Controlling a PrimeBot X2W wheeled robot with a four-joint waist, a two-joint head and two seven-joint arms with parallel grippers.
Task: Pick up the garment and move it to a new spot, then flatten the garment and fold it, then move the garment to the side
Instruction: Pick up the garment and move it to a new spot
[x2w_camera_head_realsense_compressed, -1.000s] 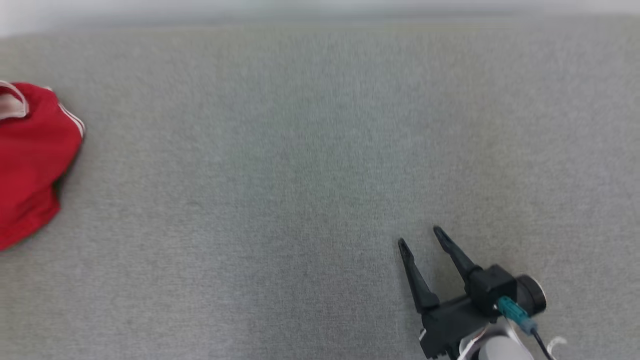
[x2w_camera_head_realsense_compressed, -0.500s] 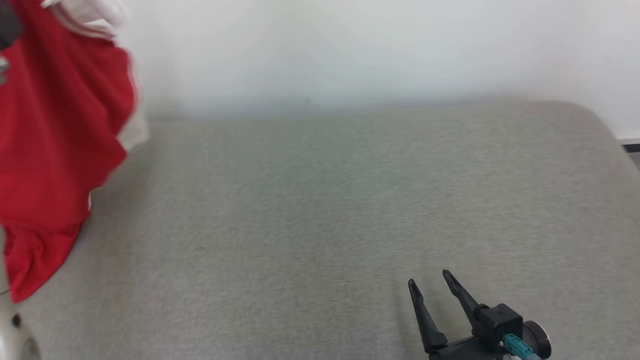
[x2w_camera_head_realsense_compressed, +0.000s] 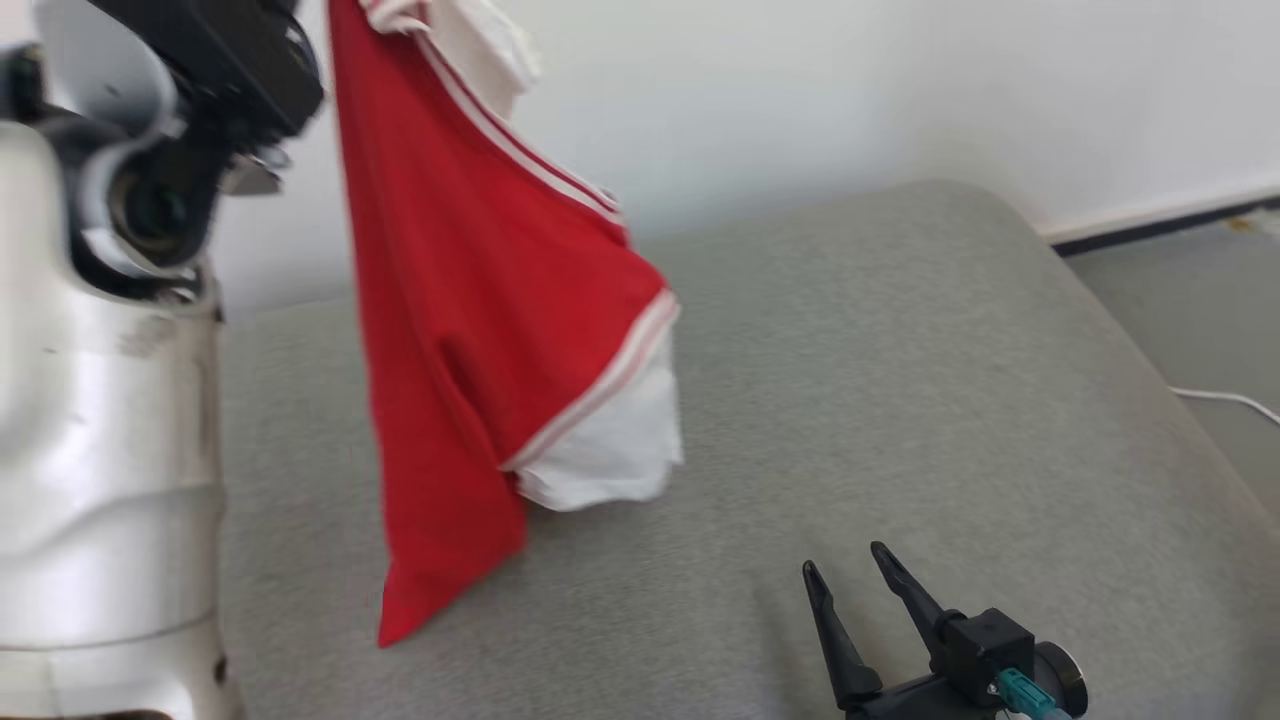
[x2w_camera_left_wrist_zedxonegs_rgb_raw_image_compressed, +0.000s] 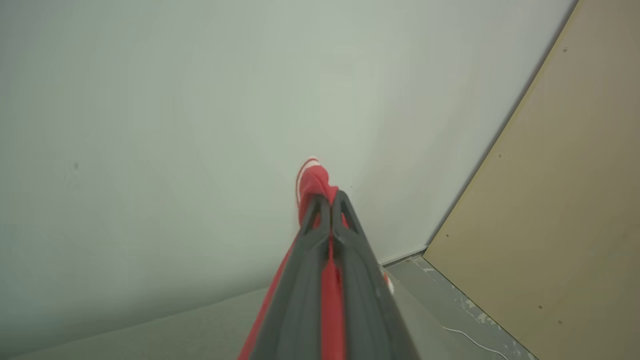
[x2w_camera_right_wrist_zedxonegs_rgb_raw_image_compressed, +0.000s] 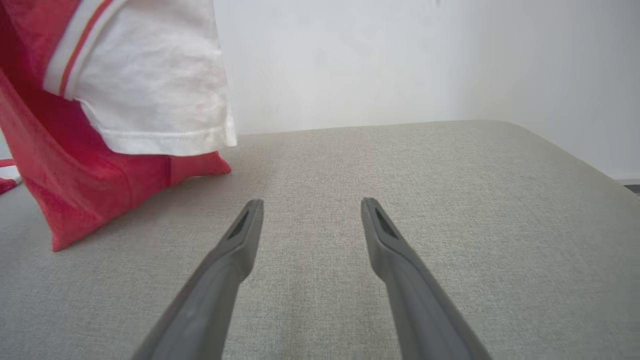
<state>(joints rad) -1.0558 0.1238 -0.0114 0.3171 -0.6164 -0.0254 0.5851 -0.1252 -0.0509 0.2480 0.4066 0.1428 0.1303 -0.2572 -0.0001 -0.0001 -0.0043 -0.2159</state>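
The top of the garment is cut off, yet I see my left hand clamped on it as it dangles over the surface at ten o'clock of my empty, wide-spread right hand.

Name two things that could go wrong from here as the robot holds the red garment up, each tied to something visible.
1. The left gripper pinches only a small bunch of the garment near its fingertips, so the cloth may slip out.
2. The garment's lowest corner hangs at or near the grey surface; it could drag and land crumpled, harder to flatten.
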